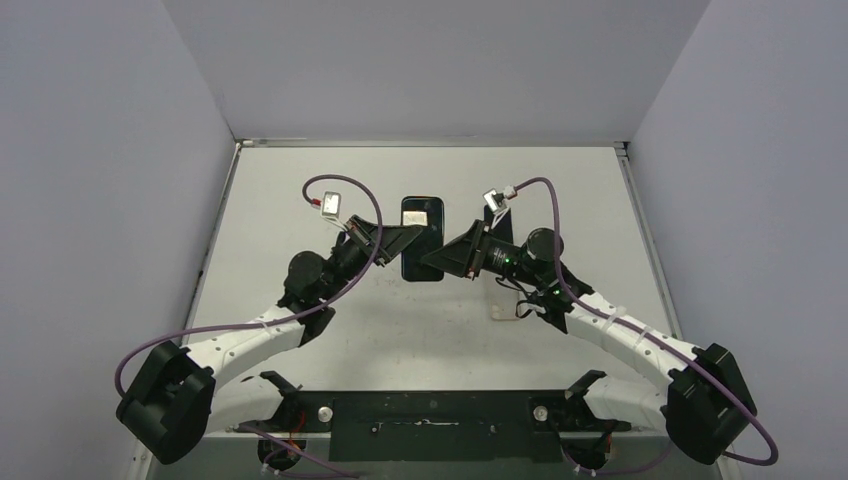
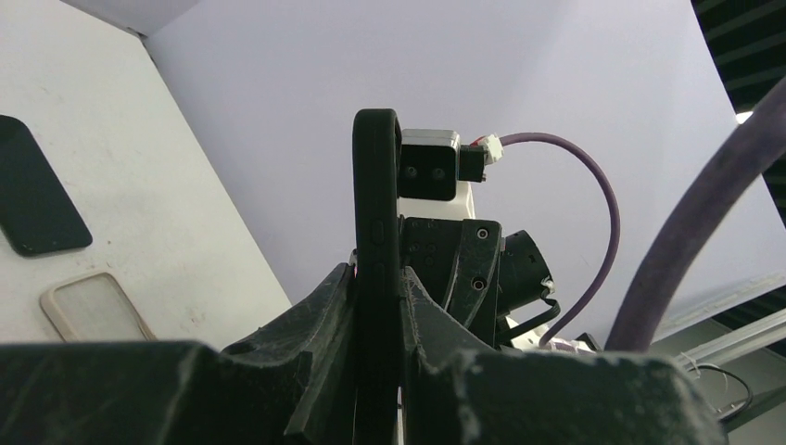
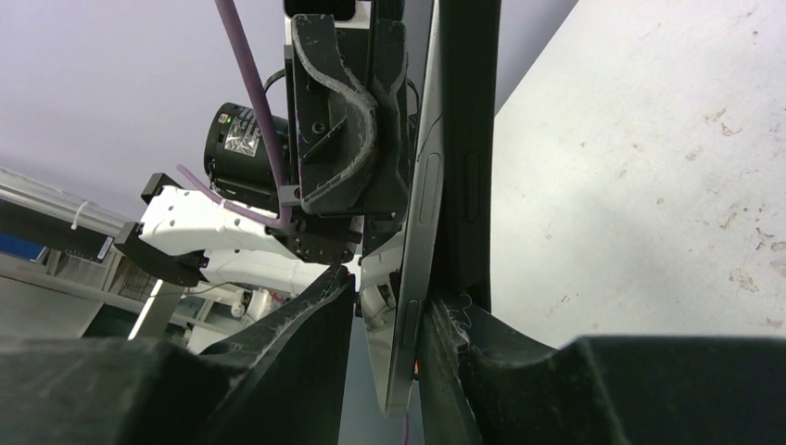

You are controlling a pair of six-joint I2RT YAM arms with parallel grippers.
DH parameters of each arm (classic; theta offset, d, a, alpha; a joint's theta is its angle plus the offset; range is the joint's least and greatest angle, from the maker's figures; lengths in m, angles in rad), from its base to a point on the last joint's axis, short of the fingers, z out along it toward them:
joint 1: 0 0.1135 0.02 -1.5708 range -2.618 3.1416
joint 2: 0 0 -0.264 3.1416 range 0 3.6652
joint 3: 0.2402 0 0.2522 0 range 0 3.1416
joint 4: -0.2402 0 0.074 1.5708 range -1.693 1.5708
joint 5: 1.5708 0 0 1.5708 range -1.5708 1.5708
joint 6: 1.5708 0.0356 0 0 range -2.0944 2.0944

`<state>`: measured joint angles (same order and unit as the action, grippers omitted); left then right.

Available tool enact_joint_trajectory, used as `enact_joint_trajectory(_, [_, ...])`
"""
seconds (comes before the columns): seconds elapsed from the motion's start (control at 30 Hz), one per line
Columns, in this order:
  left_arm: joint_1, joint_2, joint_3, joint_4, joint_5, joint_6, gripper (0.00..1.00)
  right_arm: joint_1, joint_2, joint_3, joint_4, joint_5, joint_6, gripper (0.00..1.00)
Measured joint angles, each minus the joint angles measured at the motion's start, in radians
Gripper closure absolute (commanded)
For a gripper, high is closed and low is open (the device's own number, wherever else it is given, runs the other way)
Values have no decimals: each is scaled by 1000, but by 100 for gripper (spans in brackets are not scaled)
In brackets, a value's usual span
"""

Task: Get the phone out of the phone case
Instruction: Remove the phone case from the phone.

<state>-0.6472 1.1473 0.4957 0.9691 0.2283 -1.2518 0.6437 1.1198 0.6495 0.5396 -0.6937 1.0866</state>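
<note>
Clamping black rubber phone case (image 2: 375, 232) in left tool (image 2: 378, 306), prising silver-edged phone (image 3: 415, 232) partway out with right tool (image 3: 389, 315); separation unfinished.

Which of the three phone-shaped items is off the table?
The black cased phone, clamped edge-on in the left gripper jaws; the dark slab and the pale case lie flat on the table.

The white table (image 1: 310, 371) is scuffed and speckled with small marks. In the left wrist view, a dark phone (image 2: 32, 199) lies flat on it, screen blank, and just beside it a pale, clear-looking rounded case (image 2: 93, 308) lies flat too. A small white object (image 1: 507, 311) rests near the right arm.
</note>
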Motion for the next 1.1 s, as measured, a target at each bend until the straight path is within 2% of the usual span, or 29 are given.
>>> enact_joint_trajectory(0.13, [-10,0,-11,7,-42,5,100,-3,33,6,32,-1,5,74])
enact_joint_trajectory(0.2, [-19,1,-17,18,-61,4,100,-7,42,8,43,-3,8,79])
enact_joint_trajectory(0.33, [-28,4,-19,39,-89,4,100,-26,65,29,58,-34,19,100])
enact_joint_trajectory(0.4, [-28,-1,-19,51,-92,7,98,-39,73,38,69,-56,36,100])
enact_joint_trajectory(0.57, [-25,-46,-19,0,-64,35,70,-56,74,39,84,-122,53,100])
enact_joint_trajectory(0.7, [17,-104,-39,-87,39,64,54,-88,74,39,88,-123,49,100])
enact_joint_trajectory(0.9, [132,-170,-58,-182,166,101,48,-157,74,40,85,-78,52,100])
enact_joint_trajectory(1.1, [143,-184,-58,-275,229,174,46,-159,74,50,79,-86,60,100])
